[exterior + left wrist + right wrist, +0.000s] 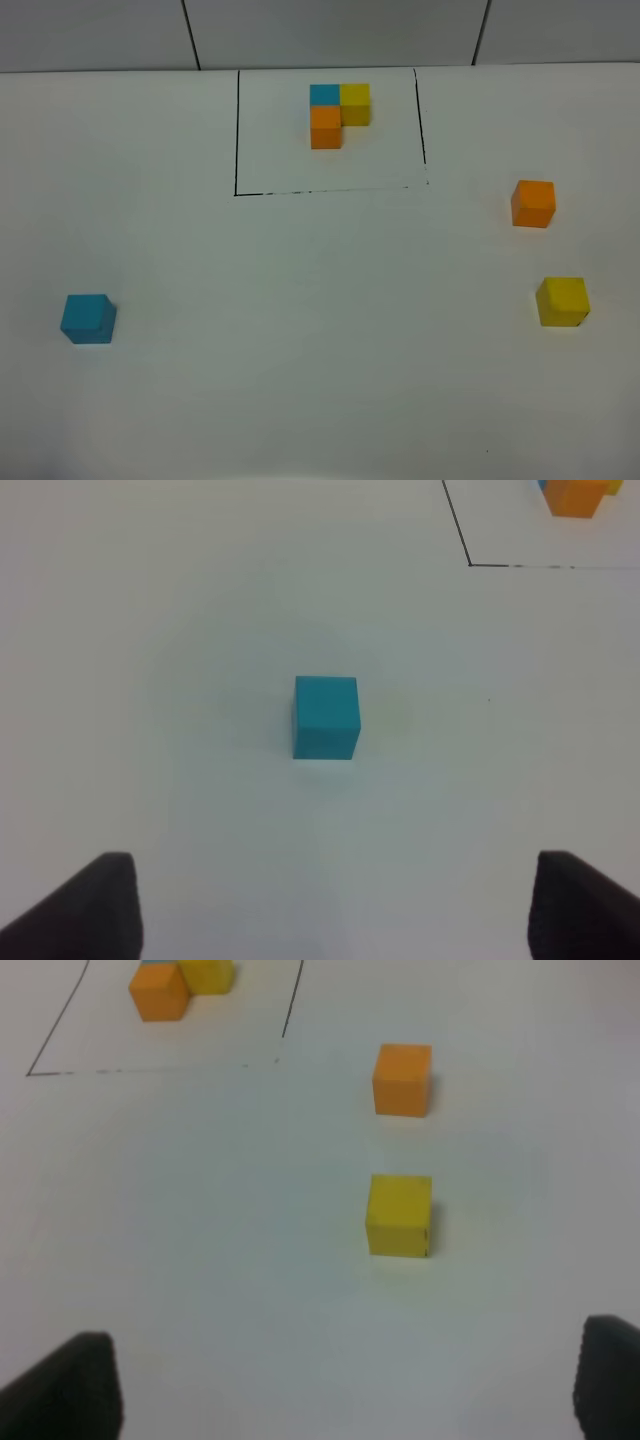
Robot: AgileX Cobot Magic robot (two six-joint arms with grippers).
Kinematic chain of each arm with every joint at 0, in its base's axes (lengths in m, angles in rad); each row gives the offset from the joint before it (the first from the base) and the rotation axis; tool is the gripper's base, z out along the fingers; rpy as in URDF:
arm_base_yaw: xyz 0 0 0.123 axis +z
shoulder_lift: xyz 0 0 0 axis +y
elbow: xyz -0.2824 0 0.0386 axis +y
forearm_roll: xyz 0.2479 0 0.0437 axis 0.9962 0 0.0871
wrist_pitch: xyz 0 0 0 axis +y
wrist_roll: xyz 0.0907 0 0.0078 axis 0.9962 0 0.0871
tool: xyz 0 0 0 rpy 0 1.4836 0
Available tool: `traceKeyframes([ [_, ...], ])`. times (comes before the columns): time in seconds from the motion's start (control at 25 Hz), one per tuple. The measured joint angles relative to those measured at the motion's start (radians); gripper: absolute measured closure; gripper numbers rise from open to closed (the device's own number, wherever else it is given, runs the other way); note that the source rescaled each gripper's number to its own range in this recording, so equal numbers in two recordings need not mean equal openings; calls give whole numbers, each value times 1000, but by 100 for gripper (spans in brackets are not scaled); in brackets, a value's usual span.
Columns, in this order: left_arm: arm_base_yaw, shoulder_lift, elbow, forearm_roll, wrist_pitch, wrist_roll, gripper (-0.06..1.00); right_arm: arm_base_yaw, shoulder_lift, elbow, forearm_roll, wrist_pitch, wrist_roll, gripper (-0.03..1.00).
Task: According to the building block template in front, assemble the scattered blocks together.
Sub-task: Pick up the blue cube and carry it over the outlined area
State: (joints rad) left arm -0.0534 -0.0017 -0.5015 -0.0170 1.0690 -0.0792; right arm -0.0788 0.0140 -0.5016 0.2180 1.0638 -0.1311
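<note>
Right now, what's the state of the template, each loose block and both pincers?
template: three cubes joined in an L
blue block: loose, standing alone
orange block: loose, apart from yellow
yellow block: loose, not gripped
left pincer: open, empty
right pincer: open, empty

A plain white table (300, 380) fills the view, with a pale grey wall (330, 30) split by dark seams (191, 35) behind it.

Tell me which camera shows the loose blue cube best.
The left wrist view: the loose blue cube sits large and centred, with its top and front faces clear. The exterior high view shows it small, at the far left. The right wrist view does not show it.
</note>
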Motion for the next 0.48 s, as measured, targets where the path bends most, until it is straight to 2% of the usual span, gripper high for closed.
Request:
traceKeyframes([
  [0.48, 0, 0, 0, 0, 0, 0, 28, 0, 0, 0, 0, 0, 0, 18],
])
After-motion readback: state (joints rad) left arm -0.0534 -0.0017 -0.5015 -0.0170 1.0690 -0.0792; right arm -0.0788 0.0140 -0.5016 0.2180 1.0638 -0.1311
